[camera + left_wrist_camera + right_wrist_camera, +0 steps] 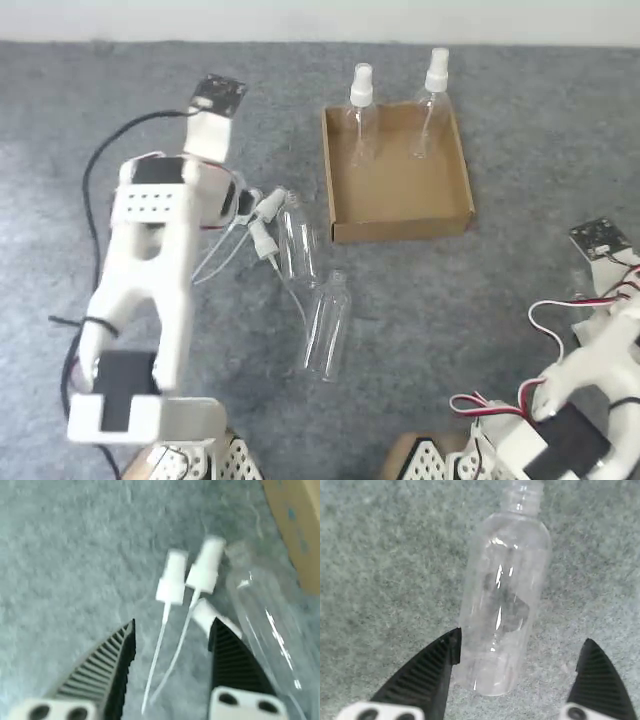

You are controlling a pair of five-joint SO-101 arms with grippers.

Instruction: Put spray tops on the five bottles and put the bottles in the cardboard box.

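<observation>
Two capped bottles [361, 115] [432, 100] in cardboard box [400, 225], three bare bottles [297, 240] [328, 325] [502, 600], perhaps three spray tops [171, 582] [205, 570] [202, 615], left fingers [117, 665], right fingers [432, 672] apart.

surface: grey carpet [480, 300] | far centre: cardboard box [400, 228] | centre: two capless bottles [298, 245] lying; loose spray tops [263, 240] just left

No text, number or sign can be read. The cardboard box [306, 527], far from the arms, carries a few small blue marks [291, 513] on its wall, too blurred to make out as letters.
</observation>
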